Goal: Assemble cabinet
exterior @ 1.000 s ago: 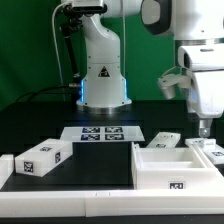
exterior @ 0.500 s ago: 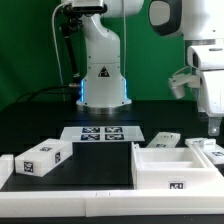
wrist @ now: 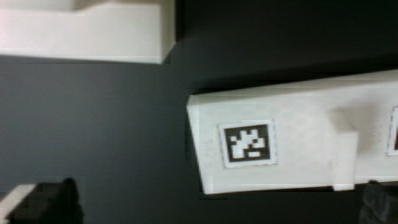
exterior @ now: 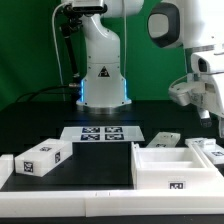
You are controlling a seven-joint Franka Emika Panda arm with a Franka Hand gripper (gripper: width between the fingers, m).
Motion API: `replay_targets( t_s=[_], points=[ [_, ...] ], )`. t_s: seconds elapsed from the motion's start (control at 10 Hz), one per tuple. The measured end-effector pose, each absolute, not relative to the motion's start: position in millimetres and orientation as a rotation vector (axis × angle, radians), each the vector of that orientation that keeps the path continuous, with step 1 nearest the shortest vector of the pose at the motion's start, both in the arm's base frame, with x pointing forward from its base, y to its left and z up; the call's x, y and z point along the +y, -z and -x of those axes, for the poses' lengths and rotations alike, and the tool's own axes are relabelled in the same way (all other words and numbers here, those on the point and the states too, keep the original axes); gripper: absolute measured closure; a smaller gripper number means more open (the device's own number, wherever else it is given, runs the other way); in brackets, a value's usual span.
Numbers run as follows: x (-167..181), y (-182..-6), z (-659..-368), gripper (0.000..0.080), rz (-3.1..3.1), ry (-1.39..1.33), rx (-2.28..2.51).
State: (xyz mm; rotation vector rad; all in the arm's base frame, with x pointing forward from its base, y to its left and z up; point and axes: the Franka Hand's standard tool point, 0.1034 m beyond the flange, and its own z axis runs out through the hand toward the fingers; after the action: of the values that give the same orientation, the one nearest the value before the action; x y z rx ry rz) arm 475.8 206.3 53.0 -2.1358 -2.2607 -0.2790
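Gripper: pressed against the exterior view's right edge, its fingertips partly out of the picture; how the jaws stand cannot be told.
Fingers: two dark stubs, blurred and cut by the wrist picture's edge.
Tagged white panel: soft with blur and cut off by the edge; its tag's pattern is clear.
Second white piece: only a corner shows.
Cabinet body: its end at the exterior view's right is cut off.
Small white piece: half behind the body's wall, clipped by the edge.
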Motion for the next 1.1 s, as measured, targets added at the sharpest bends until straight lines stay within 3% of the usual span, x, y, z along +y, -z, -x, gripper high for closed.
replay_targets(
  t_s=[0.6,1.1],
  points=[
    [209,-41.6,-461,0.0002,2.112,0.281,-2.270],
    [214,-21.0,-440,0.0002,2.076,0.305,-2.272]
  ],
)
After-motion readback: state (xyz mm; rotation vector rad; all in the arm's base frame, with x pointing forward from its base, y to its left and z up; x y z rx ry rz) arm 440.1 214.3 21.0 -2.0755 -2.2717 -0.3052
